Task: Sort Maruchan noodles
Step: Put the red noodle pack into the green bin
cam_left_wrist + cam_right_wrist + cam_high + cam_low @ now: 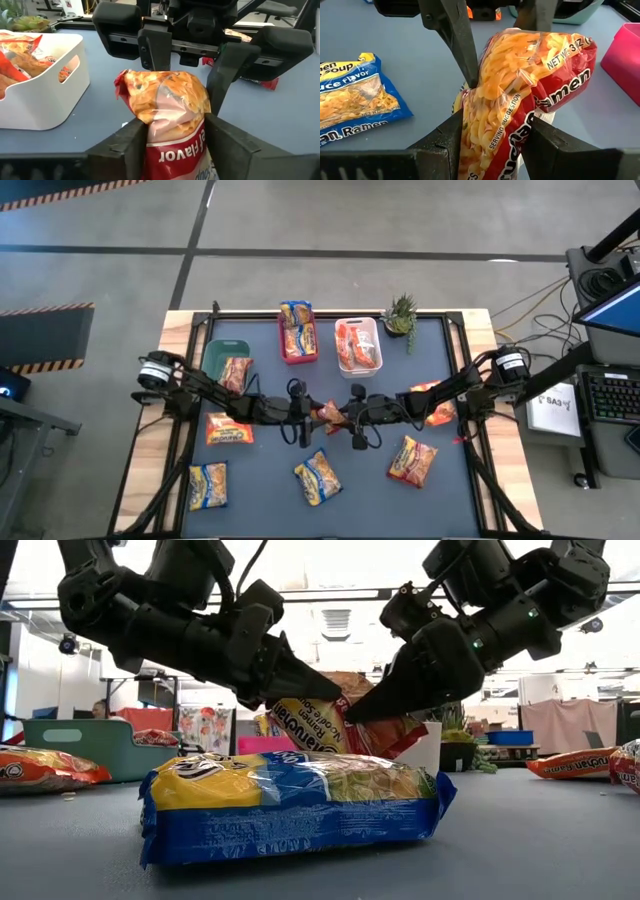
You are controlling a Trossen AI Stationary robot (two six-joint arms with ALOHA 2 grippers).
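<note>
The red-orange ramen packet (520,95), crumpled and bent mid-air, is clamped by both left gripper (312,414) and right gripper (345,416).

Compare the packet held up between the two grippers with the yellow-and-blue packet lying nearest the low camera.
The held red packet hangs above the table; the yellow-and-blue packet lies flat on it. The red one is crumpled, clamped by the left gripper and right gripper; the other is untouched. Both are ramen.

"Ramen" — "Serving Suggestion" — on red packet (520,95)
</note>
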